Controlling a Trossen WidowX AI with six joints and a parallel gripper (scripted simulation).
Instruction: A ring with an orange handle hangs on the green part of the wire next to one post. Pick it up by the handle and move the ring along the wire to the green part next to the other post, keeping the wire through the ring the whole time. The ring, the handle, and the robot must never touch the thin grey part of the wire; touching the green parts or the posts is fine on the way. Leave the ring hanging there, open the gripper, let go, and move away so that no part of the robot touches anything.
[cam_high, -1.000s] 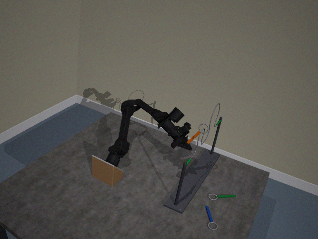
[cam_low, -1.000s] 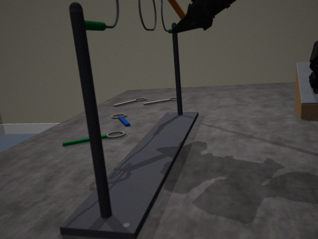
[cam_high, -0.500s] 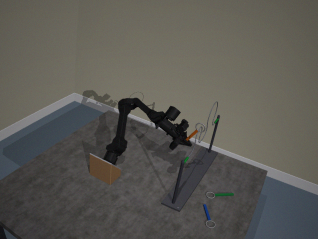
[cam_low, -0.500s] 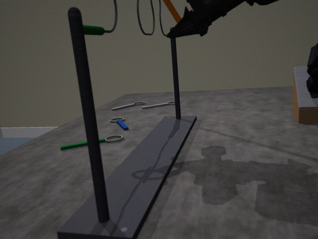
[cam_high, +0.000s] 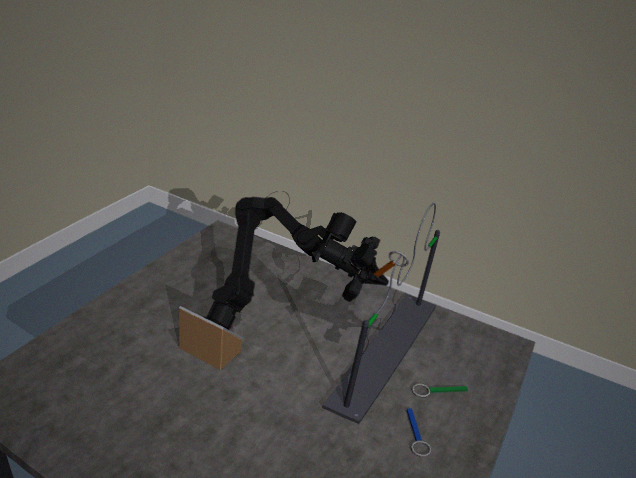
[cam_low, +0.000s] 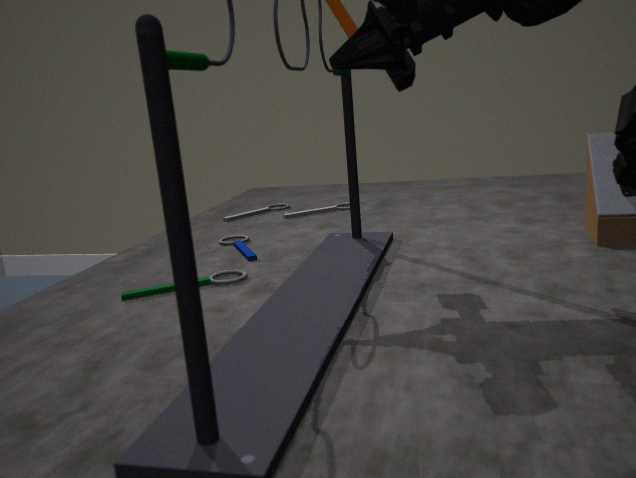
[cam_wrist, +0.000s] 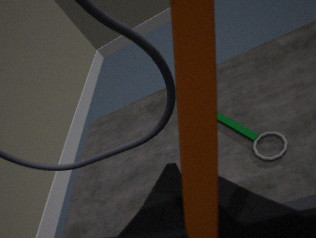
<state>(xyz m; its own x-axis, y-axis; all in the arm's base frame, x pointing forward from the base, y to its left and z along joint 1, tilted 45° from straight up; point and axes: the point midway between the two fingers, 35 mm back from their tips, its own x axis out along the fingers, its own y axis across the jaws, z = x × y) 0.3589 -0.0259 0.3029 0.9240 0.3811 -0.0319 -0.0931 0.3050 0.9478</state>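
The ring (cam_high: 394, 251) is at the first crest of the grey wire (cam_high: 389, 295) (cam_low: 232, 30) (cam_wrist: 172, 90), seemingly around it; contact cannot be told. It is out of frame in the exterior view and the wrist view. Its orange handle (cam_high: 384, 269) (cam_low: 343, 17) (cam_wrist: 196, 100) slants down to my gripper (cam_high: 382, 279) (cam_low: 336, 62), shut on it. The front green part (cam_high: 373, 319) (cam_low: 340, 72) is by the front post (cam_high: 356, 364) (cam_low: 351, 154); the fingertips overlap it in the exterior view. The other green part (cam_high: 433, 241) (cam_low: 186, 60) is by the back post (cam_high: 428, 267) (cam_low: 177, 231).
Beyond the crest the wire dips, then rises in a tall loop before the back post. The base plate (cam_high: 385, 362) (cam_low: 287, 328) lies below. A green-handled ring tool (cam_high: 448, 389) (cam_low: 149, 291) and a blue one (cam_high: 414, 425) (cam_low: 245, 250) lie on the table.
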